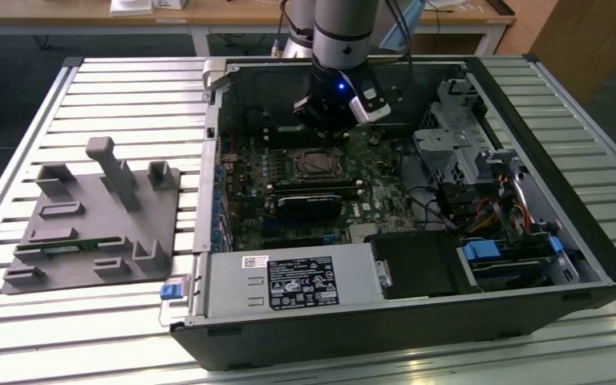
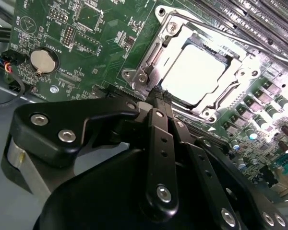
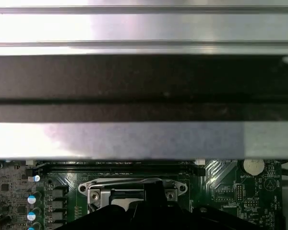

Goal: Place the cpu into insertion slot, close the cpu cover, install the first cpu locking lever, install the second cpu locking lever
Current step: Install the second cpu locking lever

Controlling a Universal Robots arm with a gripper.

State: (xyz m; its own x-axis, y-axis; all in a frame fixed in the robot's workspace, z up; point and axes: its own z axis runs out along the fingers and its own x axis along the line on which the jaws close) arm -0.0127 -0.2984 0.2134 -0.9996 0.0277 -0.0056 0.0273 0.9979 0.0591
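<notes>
Hovering at the rim of the insertion slot (image 1: 314, 164), my gripper (image 2: 161, 96) is clenched; the cpu (image 2: 197, 72) sits in it just beyond the fingertips; the cpu cover (image 2: 152, 51) lies flat around it.

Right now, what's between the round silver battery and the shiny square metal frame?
In the second wrist view, only green circuit board with small black chips lies between the round silver battery and the silvery square cpu cover.
</notes>
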